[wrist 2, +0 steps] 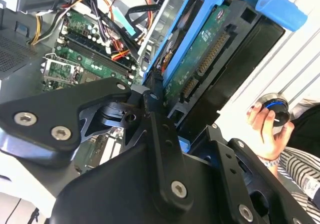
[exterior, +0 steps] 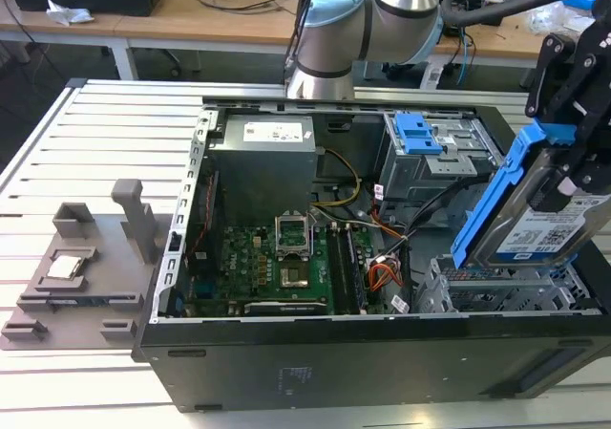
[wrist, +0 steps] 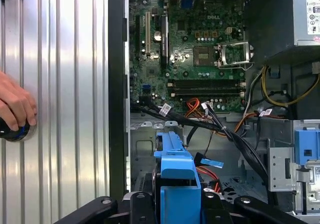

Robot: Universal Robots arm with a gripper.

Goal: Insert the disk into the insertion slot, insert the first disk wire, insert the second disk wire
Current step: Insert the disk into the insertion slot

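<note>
The disk & pincer run off the exterior view's right edge; disk hides part of the insertion slot. Person's hand cut at pic edge.

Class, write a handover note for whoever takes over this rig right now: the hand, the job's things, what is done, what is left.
Hand: shut on the disk, which it holds tilted above the insertion slot at the exterior view's right.
First disk wire: loose inside the case, not plugged into the disk.
Done: disk is grasped and lifted.
Left: all three insertions; the disk is not yet in the slot.
</note>
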